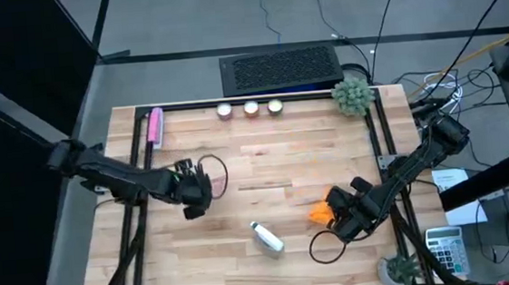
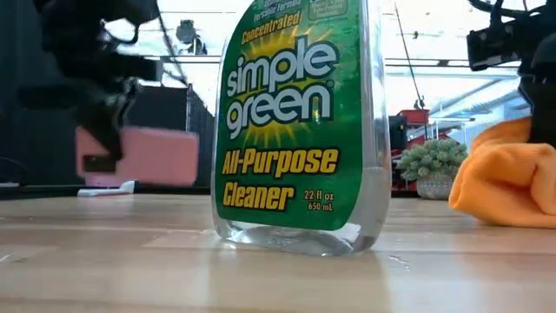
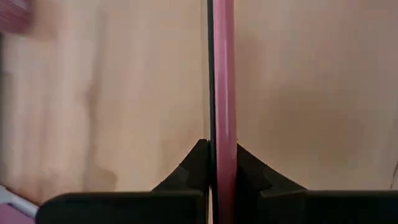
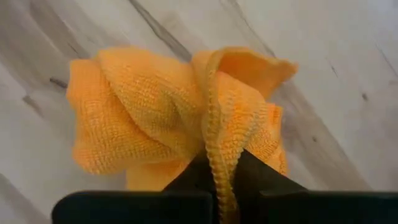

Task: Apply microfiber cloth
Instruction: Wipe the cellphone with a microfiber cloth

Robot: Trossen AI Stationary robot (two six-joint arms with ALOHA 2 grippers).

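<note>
Pinching a fold of the microfiber cloth (image 4: 186, 118), your right gripper (image 1: 340, 210) has its fingers closed tight on the cloth's stitched hem, with the rest bunched up in front of them. Take the cleaner bottle (image 1: 266, 237) standing on the table (image 1: 274, 159) as your landmark: the cloth sits just to the right of it, close but not touching, and the low view shows its bulk sagging to the wood beside the bottle.

Expect the cloth to be light and completely limp. It will drape and fold wherever it is not held, so one pinch gives you a hanging bundle, not a flat wiping face. It looks plush and grippy, so slipping out seems unlikely, but the hem hold is narrow. If you want a broader pad to press with, a bite deeper into the gathered folds would likely serve better.

Your left gripper (image 1: 194, 188) is to the left of the bottle, a little farther back and well apart from it. Its fingers are closed on a thin pink-and-black slab (image 3: 222, 93) held edge-on above the table. I judge it to be the cased phone the cloth is meant for, but that cannot be confirmed.

By count: one orange cloth, one cleaner bottle, one slab in the left gripper, and one further pink item (image 1: 154, 128) at the far left corner behind the bottle. Three small round jars (image 1: 250, 108) line the back edge, with a small potted plant (image 1: 352, 96) beside them and another potted plant (image 1: 401, 267) at the near right corner.
</note>
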